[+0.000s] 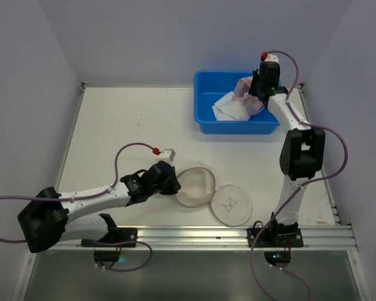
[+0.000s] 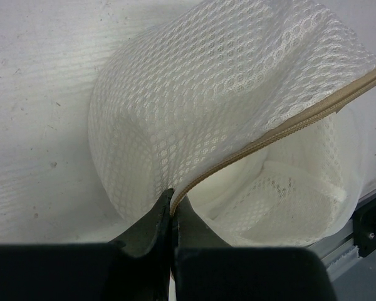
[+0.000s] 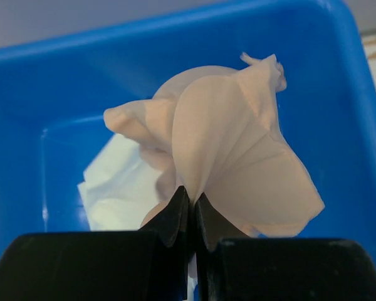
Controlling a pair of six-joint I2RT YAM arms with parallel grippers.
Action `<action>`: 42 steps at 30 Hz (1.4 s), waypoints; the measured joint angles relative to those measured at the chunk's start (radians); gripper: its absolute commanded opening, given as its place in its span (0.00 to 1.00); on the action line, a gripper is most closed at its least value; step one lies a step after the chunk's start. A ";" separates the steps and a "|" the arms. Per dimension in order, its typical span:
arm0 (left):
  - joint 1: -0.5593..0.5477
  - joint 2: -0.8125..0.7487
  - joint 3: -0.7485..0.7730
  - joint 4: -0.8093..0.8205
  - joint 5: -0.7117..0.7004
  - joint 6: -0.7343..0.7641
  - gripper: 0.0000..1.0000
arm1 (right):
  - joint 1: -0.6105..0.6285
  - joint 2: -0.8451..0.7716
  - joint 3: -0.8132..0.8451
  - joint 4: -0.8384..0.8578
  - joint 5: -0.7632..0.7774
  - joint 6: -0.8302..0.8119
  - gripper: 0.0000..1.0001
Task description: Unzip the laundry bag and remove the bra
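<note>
The white mesh laundry bag lies open near the table's front; its round lid with the bra outline is flipped out to the right. My left gripper is shut on the bag's tan zipper rim at the left side. The bag's inside shows only white mesh. My right gripper is shut on the pale pink bra and holds it over the blue tub. The bra hangs from the fingers.
The blue plastic tub stands at the back right and holds a white cloth, also seen in the right wrist view. A metal rail runs along the table's front edge. Grey walls close in the sides.
</note>
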 measured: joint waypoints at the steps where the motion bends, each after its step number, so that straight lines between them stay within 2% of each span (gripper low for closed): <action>1: 0.000 0.000 0.000 0.000 0.000 0.005 0.00 | -0.007 0.021 0.007 -0.036 -0.002 0.019 0.00; 8: 0.002 0.000 0.000 0.001 0.002 0.019 0.00 | -0.075 0.098 0.044 -0.235 0.007 0.127 0.01; 9: 0.003 0.000 0.000 0.001 0.003 0.019 0.00 | -0.083 0.107 0.063 -0.259 0.006 0.135 0.04; 10: 0.005 0.000 0.000 0.001 0.005 0.020 0.00 | -0.090 0.118 0.089 -0.276 0.006 0.141 0.11; 11: 0.005 0.000 0.000 0.001 0.005 0.020 0.00 | -0.093 0.131 0.118 -0.291 0.006 0.148 0.30; 13: 0.006 0.000 0.000 0.001 0.005 0.021 0.00 | -0.095 0.158 0.180 -0.316 0.003 0.159 0.45; 14: 0.006 0.000 0.000 0.000 0.005 0.021 0.00 | -0.094 0.166 0.204 -0.326 -0.003 0.163 0.58; 16: 0.006 0.000 0.000 0.000 0.005 0.021 0.00 | -0.093 0.170 0.225 -0.338 -0.022 0.169 0.72; 17: 0.006 0.000 0.000 0.000 0.006 0.021 0.04 | -0.092 0.166 0.227 -0.344 -0.028 0.170 0.84; 20: 0.006 0.000 0.001 -0.002 0.005 0.022 0.11 | -0.084 0.130 0.218 -0.359 -0.059 0.174 0.99; 24: 0.007 0.000 0.016 -0.009 0.006 0.027 0.18 | -0.073 -0.037 0.126 -0.382 -0.101 0.174 0.99; 28: 0.019 0.000 0.061 -0.015 0.006 0.048 0.21 | -0.045 -0.344 -0.050 -0.365 -0.143 0.177 0.99; 30: 0.029 0.000 0.085 -0.017 0.002 0.053 0.22 | -0.020 -0.520 -0.184 -0.329 -0.165 0.188 0.99; 36: 0.054 0.000 0.103 -0.023 -0.003 0.066 0.22 | 0.031 -1.060 -0.759 -0.247 -0.260 0.287 0.99; 39: 0.068 0.000 0.104 -0.030 -0.005 0.068 0.22 | 0.037 -1.197 -1.004 -0.249 -0.288 0.342 0.99; 42: 0.083 0.000 0.104 -0.031 -0.006 0.069 0.20 | 0.055 -1.259 -1.183 -0.269 -0.322 0.383 0.99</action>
